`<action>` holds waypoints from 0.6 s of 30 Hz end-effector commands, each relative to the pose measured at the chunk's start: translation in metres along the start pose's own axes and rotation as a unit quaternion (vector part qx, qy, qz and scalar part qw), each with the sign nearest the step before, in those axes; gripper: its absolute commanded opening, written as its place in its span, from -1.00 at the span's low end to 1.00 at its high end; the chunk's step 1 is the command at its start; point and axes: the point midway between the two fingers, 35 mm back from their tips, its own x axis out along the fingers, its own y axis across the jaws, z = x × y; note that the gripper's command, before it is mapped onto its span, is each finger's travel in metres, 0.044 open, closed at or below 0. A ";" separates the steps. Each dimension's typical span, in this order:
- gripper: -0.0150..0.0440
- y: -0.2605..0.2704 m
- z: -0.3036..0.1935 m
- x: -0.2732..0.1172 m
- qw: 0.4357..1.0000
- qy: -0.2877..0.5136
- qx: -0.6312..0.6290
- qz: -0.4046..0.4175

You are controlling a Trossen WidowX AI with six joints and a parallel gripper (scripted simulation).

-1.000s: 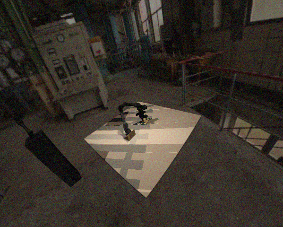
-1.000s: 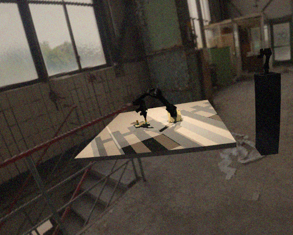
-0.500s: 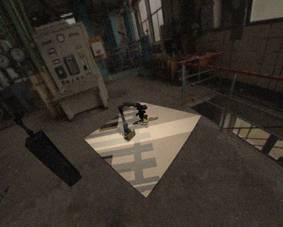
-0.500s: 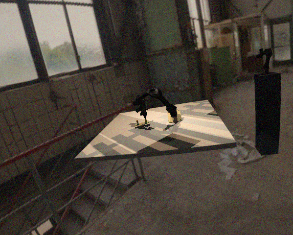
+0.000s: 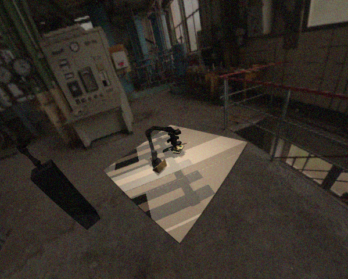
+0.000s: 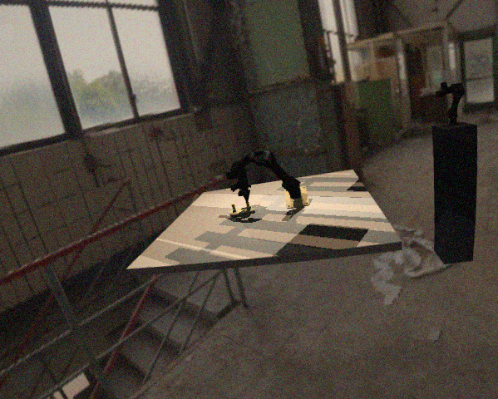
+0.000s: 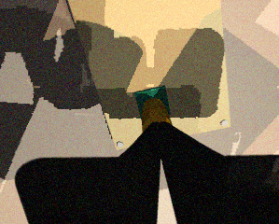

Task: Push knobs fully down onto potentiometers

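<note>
Circuit board (image 5: 178, 147) (image 6: 237, 214) (image 7: 125, 14) (qty 1), 1 green pot. (image 7: 153, 93) w/ 1 brown knob (image 7: 155, 111), 1 hand (image 5: 176, 145) (image 6: 247, 206) (image 7: 159, 129) nr. knob, shut, empty.

Knob tip (image 7: 156, 112) — partly hidden by hand (image 5: 177, 145) (image 6: 247, 203) (image 7: 159, 129), board (image 5: 178, 149) (image 6: 239, 212) (image 7: 209, 125) — cut off

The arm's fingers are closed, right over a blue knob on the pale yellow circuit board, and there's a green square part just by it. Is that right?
Not quite: the knob is brown, not blue. The wrist view shows the brown knob at the tips of the closed fingers, with the green square part just by it, on the pale yellow circuit board.
</note>
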 end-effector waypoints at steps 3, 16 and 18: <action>-0.49 0.002 0.000 0.009 1.000 0.006 -0.004 0.001; -0.49 0.002 0.000 0.011 1.000 0.006 -0.004 0.001; -0.49 0.002 0.000 0.011 1.000 0.006 -0.004 0.001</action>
